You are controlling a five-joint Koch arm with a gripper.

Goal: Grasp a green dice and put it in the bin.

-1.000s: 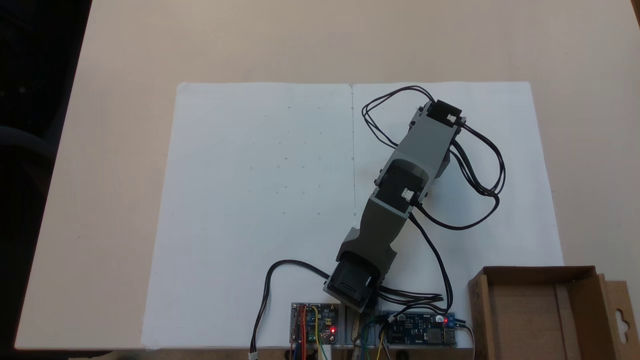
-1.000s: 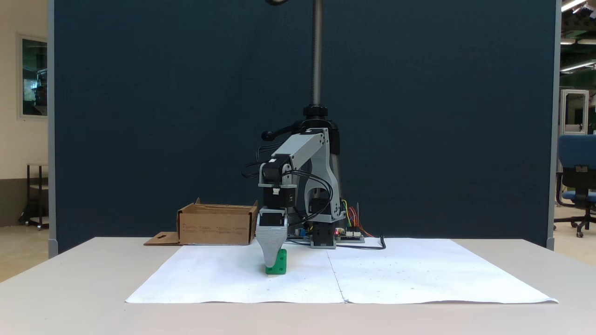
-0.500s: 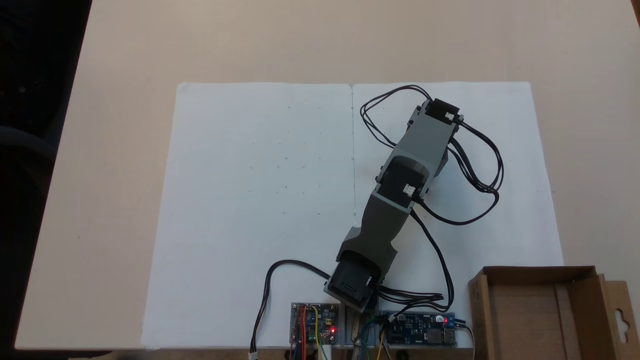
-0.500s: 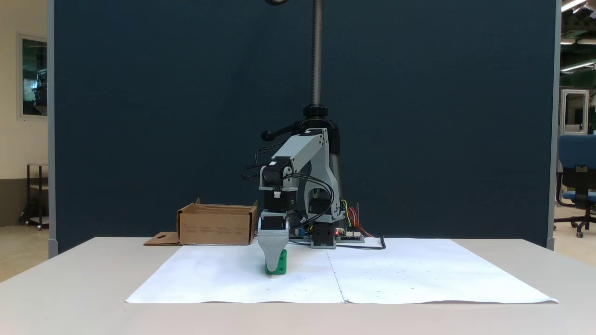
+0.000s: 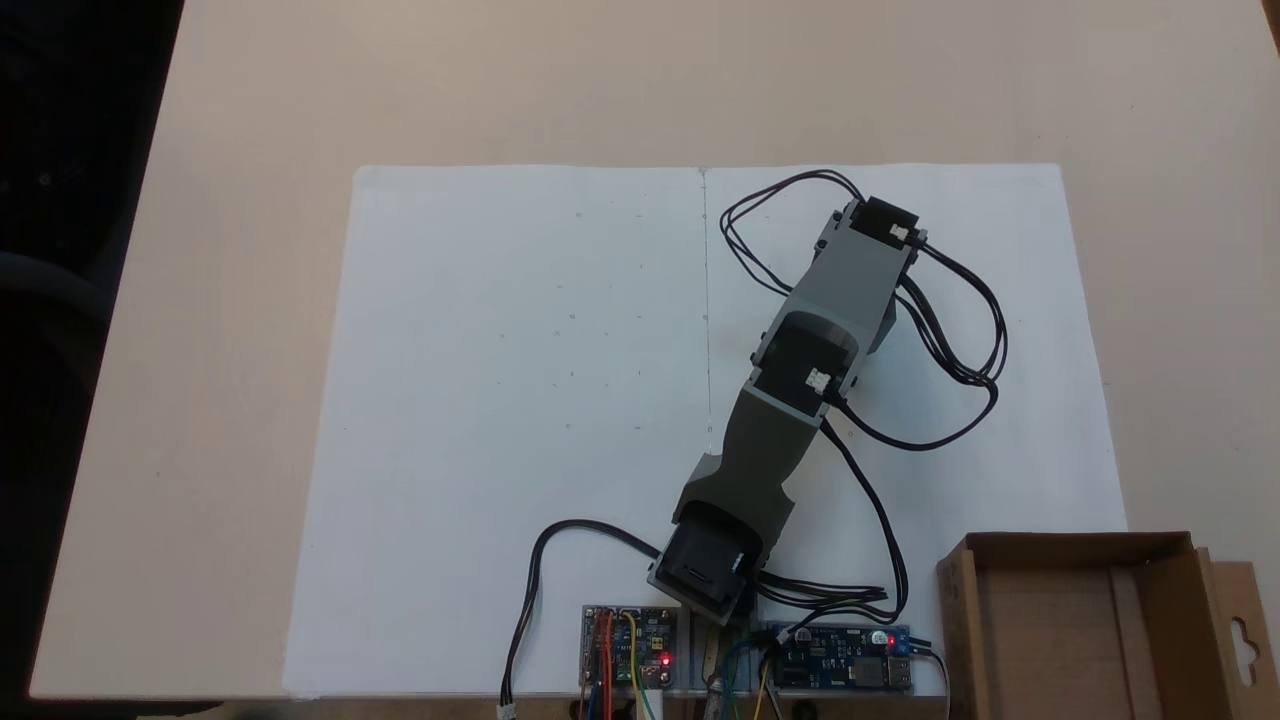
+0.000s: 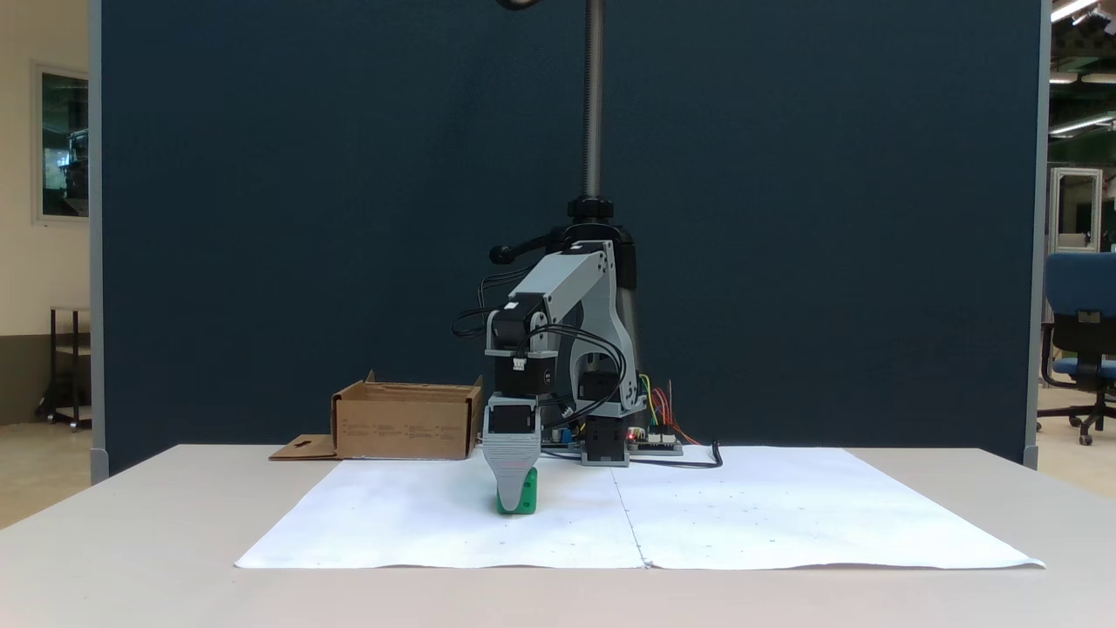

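The green dice (image 6: 526, 491) rests on the white paper, left of the sheet's centre seam in the fixed view from the front. My gripper (image 6: 513, 494) points straight down at it. Its grey front jaw covers the dice's left part and reaches almost to the paper. The other jaw lies behind, so the jaw gap stays hidden. In the fixed view from above, the arm (image 5: 812, 340) stretches over the right half of the paper and hides the dice and the jaws. The bin (image 5: 1050, 630), a low brown cardboard box, stands at the lower right there, and behind the gripper to the left as the bin (image 6: 405, 429).
White paper sheets (image 5: 520, 400) cover the middle of the beige table. Circuit boards (image 5: 628, 650) and loose black cables (image 5: 960, 340) lie by the arm's base. A cardboard flap (image 5: 1240, 640) with a cutout sticks out from the bin.
The gripper head has sunk slightly lower onto the dice and shifted a little sideways. The dice stays where it was.
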